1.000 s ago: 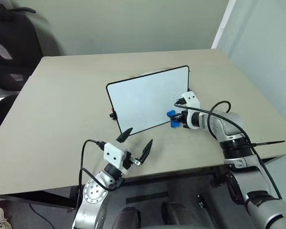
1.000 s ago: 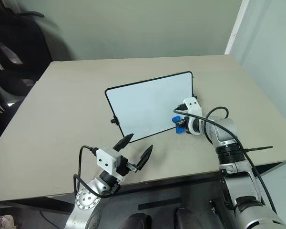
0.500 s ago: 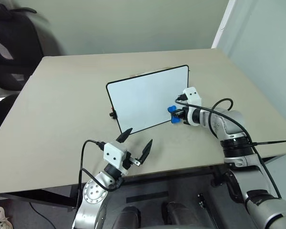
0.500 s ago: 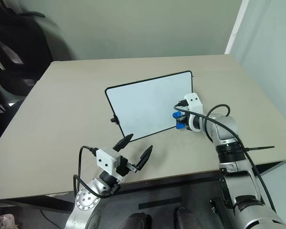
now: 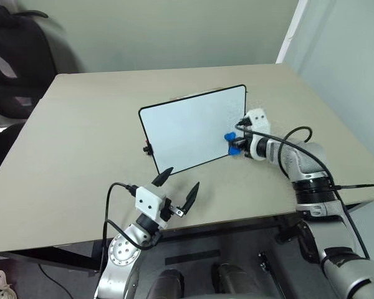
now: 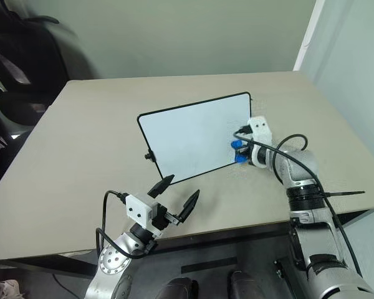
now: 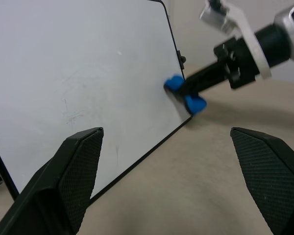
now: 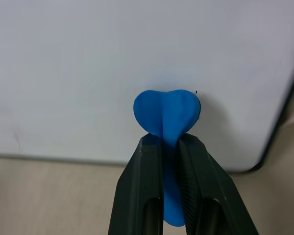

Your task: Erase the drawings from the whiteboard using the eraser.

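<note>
The whiteboard (image 5: 187,128) stands propped at a tilt in the middle of the tan table. Its face looks white, with faint smudges in the left wrist view. The drawings are out of view. My right gripper (image 5: 235,142) is shut on the blue eraser (image 5: 229,139), which presses against the board's face near its lower right corner. In the right wrist view the eraser (image 8: 166,115) sticks out past the closed fingers (image 8: 149,161) onto the board (image 8: 88,63). My left gripper (image 5: 182,179) hovers open by the table's front edge, apart from the board and holding nothing.
Black office chairs (image 5: 9,68) stand beyond the table's left far corner. The table's front edge (image 5: 237,219) runs just under my left gripper. A wall corner (image 5: 290,37) rises behind the table's right far corner.
My right gripper has carried the eraser up and slightly right along the board's right side. The left gripper has stayed still.
</note>
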`<state>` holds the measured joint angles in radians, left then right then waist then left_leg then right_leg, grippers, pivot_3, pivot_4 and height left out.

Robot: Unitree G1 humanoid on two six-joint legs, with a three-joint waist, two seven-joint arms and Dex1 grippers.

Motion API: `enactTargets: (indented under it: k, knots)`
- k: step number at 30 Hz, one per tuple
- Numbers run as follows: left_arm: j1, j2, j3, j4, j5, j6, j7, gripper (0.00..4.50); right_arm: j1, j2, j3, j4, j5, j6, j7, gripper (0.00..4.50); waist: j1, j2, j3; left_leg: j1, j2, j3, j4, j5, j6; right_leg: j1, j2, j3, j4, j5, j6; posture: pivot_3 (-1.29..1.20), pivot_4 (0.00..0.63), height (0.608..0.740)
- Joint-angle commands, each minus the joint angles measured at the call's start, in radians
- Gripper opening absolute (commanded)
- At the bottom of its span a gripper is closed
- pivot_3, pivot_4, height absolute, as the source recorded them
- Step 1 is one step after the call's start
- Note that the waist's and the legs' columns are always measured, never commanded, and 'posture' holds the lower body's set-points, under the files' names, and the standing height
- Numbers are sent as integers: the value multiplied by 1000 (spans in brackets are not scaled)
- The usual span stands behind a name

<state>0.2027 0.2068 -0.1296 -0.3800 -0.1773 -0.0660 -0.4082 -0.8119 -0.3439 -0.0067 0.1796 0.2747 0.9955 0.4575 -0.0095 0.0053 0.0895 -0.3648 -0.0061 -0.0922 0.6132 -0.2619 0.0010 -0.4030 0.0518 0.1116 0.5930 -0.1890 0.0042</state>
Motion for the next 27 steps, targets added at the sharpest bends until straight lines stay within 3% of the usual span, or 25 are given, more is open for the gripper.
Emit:
enactTargets:
  k: [1, 5, 17, 27]
  knots:
    - [-6, 0, 6, -23, -17, -7, -3, 4500, -23, -3, -32, -53, 19, -16, -3, 222, 0, 0, 0, 0, 0, 0, 0, 0, 0, 0, 0, 0, 0, 0, 0, 0, 150, 736]
    - [-2, 2, 4, -25, -17, -8, -5, 4500, 11, -22, -20, -76, 1, -8, -9, 222, 1, 0, 0, 0, 0, 0, 0, 0, 0, 0, 0, 0, 0, 0, 0, 0, 150, 736]
    - [3, -6, -16, -16, -8, -14, 3, 4500, 199, -182, -274, -300, 154, 230, 10, 222, 16, 0, -2, 3, 0, 1, 1, 1, 1, 8, 0, 1, -2, -6, 3, 0, 150, 736]
    - [-21, -4, -22, 20, -4, -20, -10, 4500, 309, -257, -201, -221, 115, 201, -3, 222, 4, -1, 2, 7, 0, 1, -1, 0, 0, 13, 0, 1, 0, -11, 7, 0, 150, 736]
